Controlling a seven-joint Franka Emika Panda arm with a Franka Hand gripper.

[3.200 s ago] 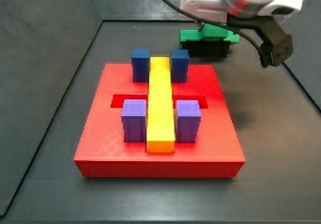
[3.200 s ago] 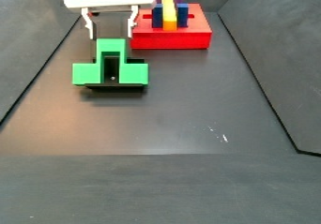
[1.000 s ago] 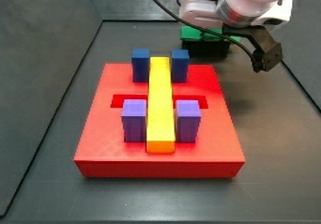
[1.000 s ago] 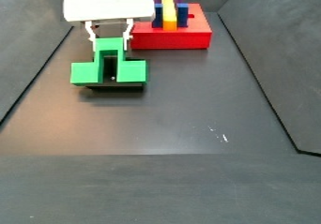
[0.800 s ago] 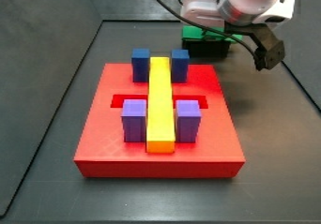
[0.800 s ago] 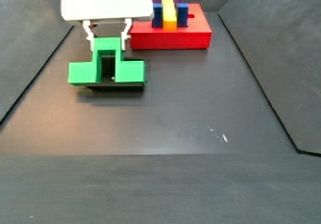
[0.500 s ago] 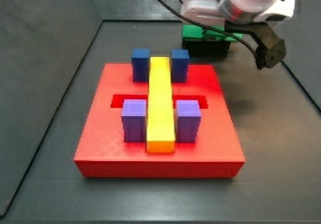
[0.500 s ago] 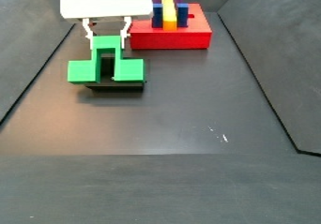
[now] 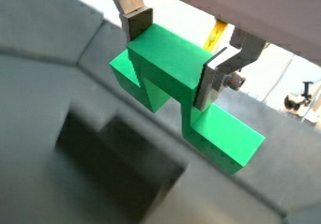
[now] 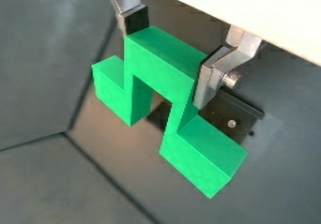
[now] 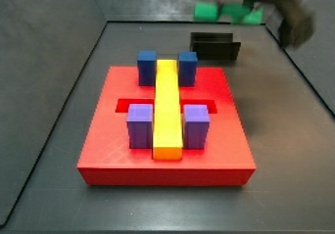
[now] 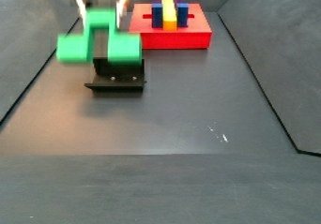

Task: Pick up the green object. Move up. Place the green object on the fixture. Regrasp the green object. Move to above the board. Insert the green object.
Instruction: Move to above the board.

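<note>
Wrist view, gripper point(image 9: 175, 52): 2 silver fingers point(image 9: 230, 67) pinching the raised centre cube of the green object point(image 9: 170, 78); lower arms hanging free on both sides.
Wrist view, clearance: green object point(image 10: 160, 89) held off the dark floor; a dark plate, probably the fixture point(image 10: 235, 114), partly visible behind it, not touching as far as can be told.
Side view, fixture point(image 11: 216, 48): bare, behind the board point(image 11: 167, 140); blurred green object point(image 11: 220, 10) above it near the frame edge.
Side view, board: yellow bar point(image 11: 167, 109) down the middle, 2 blue blocks point(image 11: 148, 66) and 2 purple blocks point(image 11: 197, 124) seated; dark open slot visible beside the bar.
Side view, height: green object point(image 12: 98, 39) lifted clear above the fixture point(image 12: 116, 75), blurred; gripper point(image 12: 100, 5) mostly cut off by the frame.
Progress, judged: regrasp looks done, piece in the air.
Left to do: travel to above the board point(image 12: 172, 29), then insertion.
</note>
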